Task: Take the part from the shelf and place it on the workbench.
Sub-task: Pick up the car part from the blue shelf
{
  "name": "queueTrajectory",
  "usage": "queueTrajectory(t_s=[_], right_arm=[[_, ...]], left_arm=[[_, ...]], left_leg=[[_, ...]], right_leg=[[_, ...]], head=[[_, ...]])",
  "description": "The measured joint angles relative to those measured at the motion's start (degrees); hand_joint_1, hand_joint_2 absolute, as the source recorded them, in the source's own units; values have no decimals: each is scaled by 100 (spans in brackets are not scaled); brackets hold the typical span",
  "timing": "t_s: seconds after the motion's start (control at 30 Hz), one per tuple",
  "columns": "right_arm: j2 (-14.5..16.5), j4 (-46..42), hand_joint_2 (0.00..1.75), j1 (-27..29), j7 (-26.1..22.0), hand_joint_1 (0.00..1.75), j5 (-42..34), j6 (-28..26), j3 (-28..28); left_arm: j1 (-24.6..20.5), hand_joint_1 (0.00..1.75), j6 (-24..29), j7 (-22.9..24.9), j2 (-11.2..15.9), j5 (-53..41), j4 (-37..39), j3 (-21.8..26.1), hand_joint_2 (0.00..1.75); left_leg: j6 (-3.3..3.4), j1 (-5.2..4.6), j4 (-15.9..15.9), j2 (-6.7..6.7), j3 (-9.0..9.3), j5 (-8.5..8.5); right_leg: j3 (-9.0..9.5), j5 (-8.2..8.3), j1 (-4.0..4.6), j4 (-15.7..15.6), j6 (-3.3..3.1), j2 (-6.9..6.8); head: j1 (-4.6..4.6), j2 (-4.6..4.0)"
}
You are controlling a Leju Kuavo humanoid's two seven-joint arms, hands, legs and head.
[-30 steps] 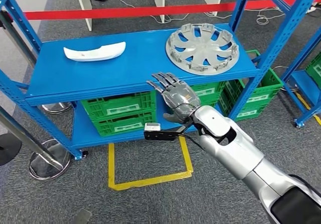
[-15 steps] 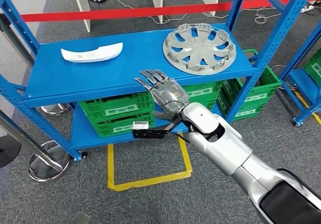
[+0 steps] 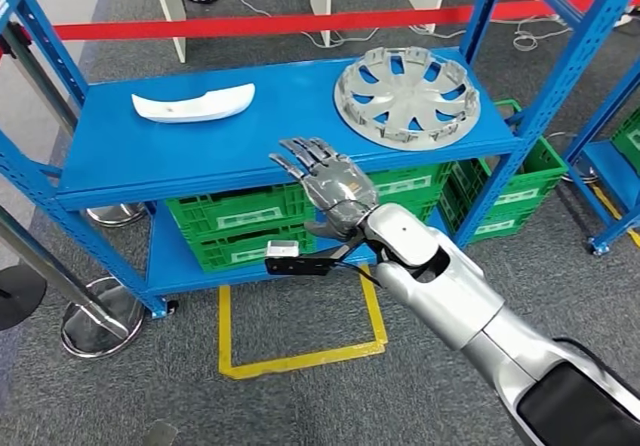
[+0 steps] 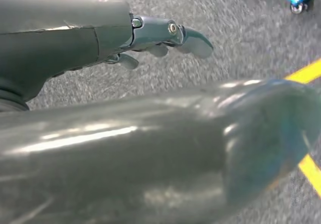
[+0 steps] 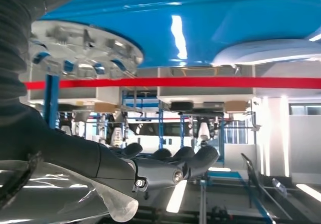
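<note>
Head view: the right hand hovers at the shelf edge, fingers spread, holding nothing. The wheel cover lies flat on the shelf, well apart; likely light, stiff plastic (grip its rim). Green crates sit below, contents hidden.

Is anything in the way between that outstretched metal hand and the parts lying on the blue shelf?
Nothing visible. The right hand hovers open at the shelf's front edge; bare blue surface separates it from the white part and the wheel cover.
</note>
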Motion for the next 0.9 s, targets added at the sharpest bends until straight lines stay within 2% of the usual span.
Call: queueTrajectory(t_s=[0.07, 0.13, 0.17, 0.23, 0.27, 0.3, 0.33, 0.4, 0.43, 0.5, 0.57, 0.63, 0.67, 0.73, 0.77, 0.8, 0.83, 0.87, 0.9], right_arm=[[-15, 1, 175, 24, 8, 0, -1, -2, -4], [-25, 1, 175, 33, 21, 0, -3, -2, -14], [-25, 1, 175, 35, 28, 0, -4, -1, -19], [-26, 5, 175, 52, 40, 0, -4, 3, -26], [-28, 8, 175, 67, 45, 0, -4, 5, -28], [-30, 11, 175, 79, 51, 0, -4, 6, -31], [-31, 14, 175, 86, 56, 0, -4, 7, -34], [-31, 14, 175, 89, 63, 0, -4, 8, -44], [-32, 14, 175, 85, 65, 0, -5, 8, -50], [-37, 16, 175, 83, 73, 0, -7, 12, -62], [-50, 21, 175, 88, 96, 0, -8, 17, -83], [-81, 26, 175, 84, 134, 0, -10, 15, -123], [-100, 29, 175, 80, 157, 0, -11, 12, -146], [-140, 47, 175, 87, 199, 0, -13, 8, -184], [-155, 58, 175, 102, 213, 0, -13, 7, -197], [-168, 69, 175, 119, 223, 0, -13, 7, -208], [-177, 78, 175, 131, 228, 0, -13, 7, -218], [-186, 84, 175, 137, 232, 0, -13, 6, -232], [-194, 87, 175, 135, 233, 0, -12, 5, -248]], left_arm=[[-3, 0, -22, 24, 1, -9, 0, 0, 0], [-6, 0, -29, 40, -4, -16, 0, -1, 0], [-9, 0, -30, 46, -6, -21, 0, -2, 0], [-10, 0, -37, 54, -15, -38, 0, -3, 0], [-7, 0, -42, 57, -17, -45, 0, -4, 0], [-5, 0, -49, 57, -19, -51, 0, -5, 0], [-6, 0, -54, 57, -19, -55, 0, -6, 0], [-13, 0, -57, 57, -19, -56, 0, -7, 0], [-18, 0, -57, 56, -20, -56, 1, -7, 0], [-25, 0, -59, 57, -21, -59, 2, -9, 0], [-24, 0, -61, 59, -25, -67, 2, -14, 0], [-24, 0, -60, 61, -33, -72, 1, -19, 0], [-29, 0, -58, 65, -36, -70, 1, -20, 0], [-38, 0, -56, 74, -39, -69, 0, -21, 0], [-38, 0, -55, 77, -44, -69, 0, -21, 0], [-36, 0, -55, 77, -50, -70, 0, -22, 0], [-34, 0, -55, 77, -55, -70, 1, -22, 0], [-34, 0, -55, 77, -58, -71, 1, -22, 0], [-35, 0, -55, 77, -62, -72, 1, -22, 0]], left_leg=[[-56, 1, -3, 2, -8, 1], [-121, 7, 162, 5, -67, -138], [-154, 17, 414, 6, -172, -295], [-208, 40, 1184, 8, -506, -659], [-224, 49, 1501, 8, -651, -762], [-231, 53, 1630, 8, -712, -751], [-230, 56, 1522, 8, -666, -625], [-201, 59, 793, 8, -333, -210], [-178, 53, 422, 8, -163, -66], [-129, 38, 40, 7, -1, 3], [-75, 34, -7, 4, 2, -12], [-3, 51, -46, 4, 21, 9], [29, 62, -63, 6, 32, 18], [63, 62, -63, 9, 35, 16], [67, 60, -60, 8, 35, 13], [70, 58, -59, 7, 38, 11], [71, 57, -56, 3, 44, 8], [67, 57, -52, -2, 52, 2], [56, 56, -44, -6, 61, -8]], right_leg=[[12, 18, -5, -26, -37, 4], [31, 42, -34, -60, -94, 1], [42, 51, -49, -74, -117, -3], [45, 49, -48, -73, -137, -4], [47, 47, -46, -71, -140, -3], [49, 44, -45, -68, -140, -1], [54, 40, -45, -64, -137, 3], [73, 23, -45, -56, -119, 12], [71, 13, -34, -48, -102, 16], [45, 8, -13, -41, -56, 22], [28, 13, -9, -52, 3, 20], [-42, -95, -19, 71, 59, 14], [-151, -224, -23, 293, 78, 13], [-527, -573, -30, 1068, 106, 12], [-710, -687, -31, 1428, 116, 11], [-821, -704, -31, 1624, 120, 11], [-817, -604, -31, 1579, 117, 11], [-698, -410, -31, 1303, 106, 10], [-502, -193, -31, 874, 89, 8]], head=[[1, 0], [-13, 0], [-19, 0], [-29, 0], [-26, 0], [-27, 0], [-27, 0], [-26, 0], [-26, 0], [-19, 0], [-16, 0], [-8, 0], [2, 0], [17, 0], [16, 0], [16, 0], [17, 0], [17, 0], [18, 0]])
